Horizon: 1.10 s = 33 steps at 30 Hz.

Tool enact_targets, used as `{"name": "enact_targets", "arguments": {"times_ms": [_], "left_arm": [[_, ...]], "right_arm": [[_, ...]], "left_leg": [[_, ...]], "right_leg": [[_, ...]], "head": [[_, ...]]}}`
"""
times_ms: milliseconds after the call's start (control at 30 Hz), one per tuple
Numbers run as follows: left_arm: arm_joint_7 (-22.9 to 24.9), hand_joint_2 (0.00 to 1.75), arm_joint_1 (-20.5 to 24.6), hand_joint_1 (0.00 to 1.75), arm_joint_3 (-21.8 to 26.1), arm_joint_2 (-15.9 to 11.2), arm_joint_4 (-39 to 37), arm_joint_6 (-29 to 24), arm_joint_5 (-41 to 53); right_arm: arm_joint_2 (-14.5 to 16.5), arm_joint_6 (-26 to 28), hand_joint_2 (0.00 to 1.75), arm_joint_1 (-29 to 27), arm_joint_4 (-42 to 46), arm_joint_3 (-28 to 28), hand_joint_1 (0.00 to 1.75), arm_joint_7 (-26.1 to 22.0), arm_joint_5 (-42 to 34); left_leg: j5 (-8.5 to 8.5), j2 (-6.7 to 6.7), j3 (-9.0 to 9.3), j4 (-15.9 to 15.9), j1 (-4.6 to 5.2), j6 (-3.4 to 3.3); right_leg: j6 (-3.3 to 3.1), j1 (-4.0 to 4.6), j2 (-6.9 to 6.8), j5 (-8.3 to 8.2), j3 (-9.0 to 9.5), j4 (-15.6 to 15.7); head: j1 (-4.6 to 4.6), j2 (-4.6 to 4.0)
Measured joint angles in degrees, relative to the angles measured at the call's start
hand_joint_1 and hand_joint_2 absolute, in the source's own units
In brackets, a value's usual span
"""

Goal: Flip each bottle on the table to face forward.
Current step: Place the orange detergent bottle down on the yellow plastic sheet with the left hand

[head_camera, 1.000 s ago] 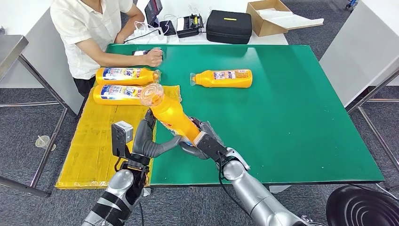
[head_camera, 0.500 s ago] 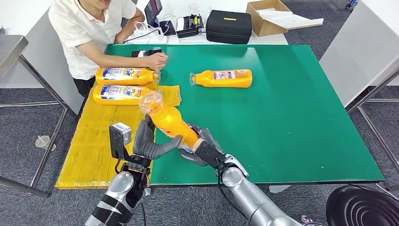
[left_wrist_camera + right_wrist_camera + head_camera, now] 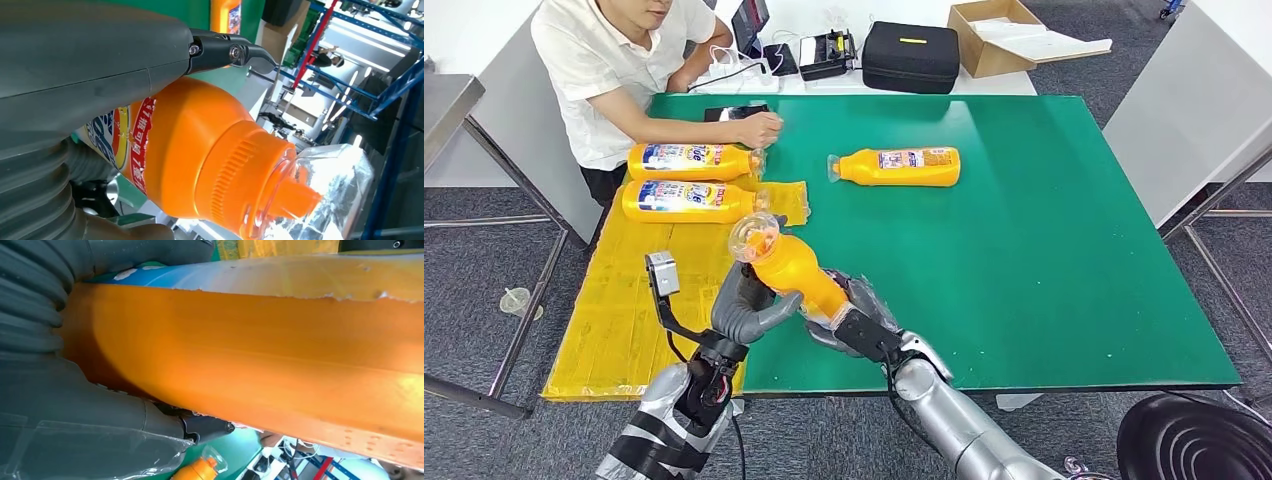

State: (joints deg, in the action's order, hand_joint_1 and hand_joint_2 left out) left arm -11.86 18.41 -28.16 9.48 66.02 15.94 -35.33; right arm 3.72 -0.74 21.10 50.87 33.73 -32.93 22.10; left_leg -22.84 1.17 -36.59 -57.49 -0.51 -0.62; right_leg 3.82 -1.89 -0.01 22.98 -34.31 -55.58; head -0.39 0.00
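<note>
A green table [image 3: 1044, 250] stands on grey carpet, with a yellow mat [image 3: 614, 310] lying over its left edge. Past its far edge sit a black case [image 3: 911, 57], an open cardboard box [image 3: 999, 35] and some small devices. A person [image 3: 614, 60] in a white shirt sits at the far left corner, one hand [image 3: 757, 128] resting on the green top.

I hold one orange bottle [image 3: 796, 272] up off the table near the front edge, tilted, its clear cap [image 3: 754, 238] pointing up and away toward the mat. My left hand [image 3: 746, 305] wraps the bottle from the left, near its shoulder, thumb curled under it; in the left wrist view the thumb and dark fingers [image 3: 225, 50] press against the orange body just beside the ribbed collar, and a strip of red and blue label shows under them. My right hand [image 3: 856, 320] grips the lower end of the bottle from the right; the right wrist view shows its grey thumb tight against the plain orange side, with a torn label edge along it.

Two more bottles lie on their sides on the mat, labels up, caps to the right: the far bottle [image 3: 692, 160] and the near bottle [image 3: 686, 199], just beside each other. A fourth bottle [image 3: 899, 166] lies alone near the table's middle, label up, cap to the left.
</note>
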Motion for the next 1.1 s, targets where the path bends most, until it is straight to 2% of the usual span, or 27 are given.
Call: {"name": "enact_targets", "arguments": {"times_ms": [33,67,167,200,400,667,800,833,867,933,967,1000,1100], "left_arm": [[0.0,1.75,0.1,0.01,0.0,-0.1,-0.3,0.0,0.1],[-0.2,1.75,0.2,0.38,-0.1,-0.2,-0.5,-0.3,0.4],[-0.8,1.75,0.8,1.67,-0.7,-0.2,-1.2,-2.0,1.9],[-1.0,1.75,1.1,1.75,-0.8,-0.2,-1.4,-2.5,2.2],[-2.0,1.75,2.6,1.75,-1.5,-0.2,-2.6,-4.1,4.6],[-5.9,1.75,3.6,1.75,-3.7,0.8,-2.8,-12.5,15.6],[-5.6,1.75,3.9,1.75,-4.1,1.0,-2.7,-12.3,15.3],[-5.4,1.75,4.0,1.75,-4.1,1.0,-2.7,-12.0,15.0],[-5.3,1.75,4.0,1.75,-4.1,1.0,-2.7,-11.8,14.7],[-5.1,1.75,4.0,1.75,-4.1,1.0,-2.7,-11.3,14.1],[-5.0,1.75,4.0,1.75,-4.1,1.0,-2.7,-11.0,13.7],[-4.8,1.75,4.1,1.75,-4.1,1.0,-2.7,-10.7,13.3],[-4.4,1.75,4.1,1.75,-3.9,1.0,-2.7,-10.4,12.7]], "right_arm": [[0.0,0.2,1.75,0.1,-0.2,0.0,1.75,-0.1,0.2],[0.0,0.3,1.75,0.2,-0.4,0.0,1.75,-0.1,0.4],[0.3,1.0,1.75,0.7,-1.0,0.1,1.75,0.0,1.4],[0.4,1.4,1.75,0.9,-1.2,0.3,1.75,0.1,1.9],[1.2,3.4,1.75,1.4,-1.7,1.1,1.75,0.9,3.2],[1.4,4.5,1.75,1.7,-1.7,1.5,1.75,2.5,2.5],[1.4,4.9,1.75,1.9,-1.7,1.6,1.75,2.8,2.8],[1.4,4.9,1.75,1.9,-1.7,1.7,1.68,2.9,2.8],[1.4,5.0,1.75,1.9,-1.7,1.7,1.36,2.9,2.9],[1.4,5.1,1.75,1.9,-1.7,1.8,0.49,2.9,2.8],[1.4,5.2,1.75,2.0,-1.7,1.8,0.11,2.9,2.8],[1.4,5.4,1.75,2.0,-1.7,1.9,0.0,2.9,2.7],[1.5,6.2,1.75,2.0,-1.8,1.9,0.0,2.8,2.4]], "left_leg": [[0.0,0.0,0.0,0.0,0.0,0.0],[0.0,0.0,0.0,0.0,0.0,0.0],[0.0,0.0,-0.01,0.0,0.0,0.0],[0.0,0.0,-0.01,0.0,0.0,0.0],[0.0,0.01,0.0,0.0,0.0,0.0],[0.0,0.03,-0.03,0.0,0.01,0.0],[0.0,0.03,-0.02,0.0,0.01,0.0],[0.0,0.03,-0.02,0.0,0.01,0.0],[0.0,0.03,-0.02,0.0,0.01,0.0],[0.0,0.02,-0.02,0.0,0.0,0.0],[0.0,0.02,-0.02,0.0,0.0,0.0],[0.0,0.02,-0.02,0.0,0.0,0.0],[0.0,0.02,-0.03,0.0,0.01,0.0]], "right_leg": [[0.0,0.0,0.0,0.0,0.0,0.0],[0.0,0.0,0.0,0.0,0.0,0.0],[0.0,0.0,0.0,0.0,0.0,0.0],[0.0,0.0,0.0,0.0,0.0,0.0],[0.0,0.0,0.0,0.0,0.0,0.0],[0.0,-0.01,-0.03,0.0,0.01,0.0],[0.0,0.0,-0.03,0.0,0.0,0.0],[0.0,0.0,-0.03,0.0,0.0,0.0],[0.0,0.0,-0.03,0.0,0.0,0.0],[0.0,0.0,-0.03,0.0,0.0,0.0],[0.0,0.0,-0.03,0.0,0.0,0.0],[0.0,0.0,-0.03,0.0,0.0,0.0],[0.0,0.0,-0.03,0.0,0.0,0.0]], "head": [[0.0,0.0],[-0.01,0.0],[0.01,0.0],[0.01,0.0],[-0.01,0.0],[0.0,0.0],[-0.01,0.0],[-0.01,0.0],[-0.01,0.0],[-0.01,0.0],[-0.01,0.0],[-0.01,0.0],[0.0,0.0]]}}
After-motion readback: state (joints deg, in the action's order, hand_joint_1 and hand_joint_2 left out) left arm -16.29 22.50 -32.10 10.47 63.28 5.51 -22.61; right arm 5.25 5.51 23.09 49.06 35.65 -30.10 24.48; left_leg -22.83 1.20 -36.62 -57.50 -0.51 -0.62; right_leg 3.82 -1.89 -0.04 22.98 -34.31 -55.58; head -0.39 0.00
